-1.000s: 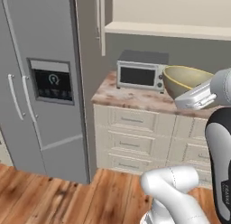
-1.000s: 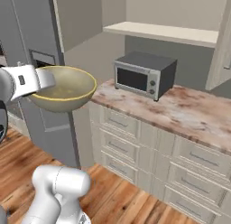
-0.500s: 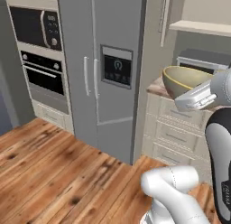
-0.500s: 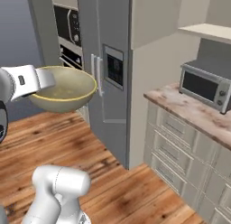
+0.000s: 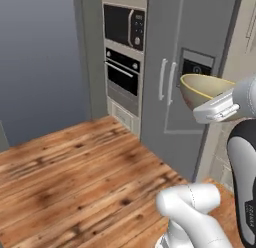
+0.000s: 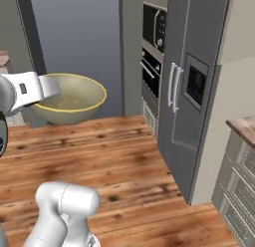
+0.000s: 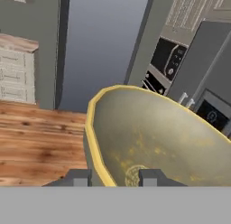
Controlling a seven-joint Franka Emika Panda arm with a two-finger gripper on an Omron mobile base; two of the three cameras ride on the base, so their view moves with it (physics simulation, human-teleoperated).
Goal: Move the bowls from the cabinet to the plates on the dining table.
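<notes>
Since a second ago the whole scene has swung sideways in both base views: the toaster oven and marbled counter that were ahead of me have gone, the grey refrigerator (image 5: pixel 200 87) has slid across to the right of the left base view, and a built-in wall oven stack (image 5: pixel 123 57) has come in at upper centre. That is my base turning, not the furniture moving. The olive-tan round bowl with a yellowish rim (image 6: pixel 69 99) sits in the same spot relative to the arm throughout.

Right now I have that bowl carried in the air, at the right edge of the left base view and the left side of the right base view, over the wooden plank floor (image 5: pixel 75 177). My gripper (image 7: pixel 113 178) is at the bottom centre of the hand view, one finger tip on each side of the bowl's near rim, so I read the jaws as clamped on the wall of the bowl.

As for progress, I judge one bowl to be out of the cabinet and in transit. At the far left of the hand view, a pink-brown stone top over a cream drawer front (image 7: pixel 16 74) looks like the dining table, but I can't make out any plates on it. Setting this bowl down and fetching the second are left.
</notes>
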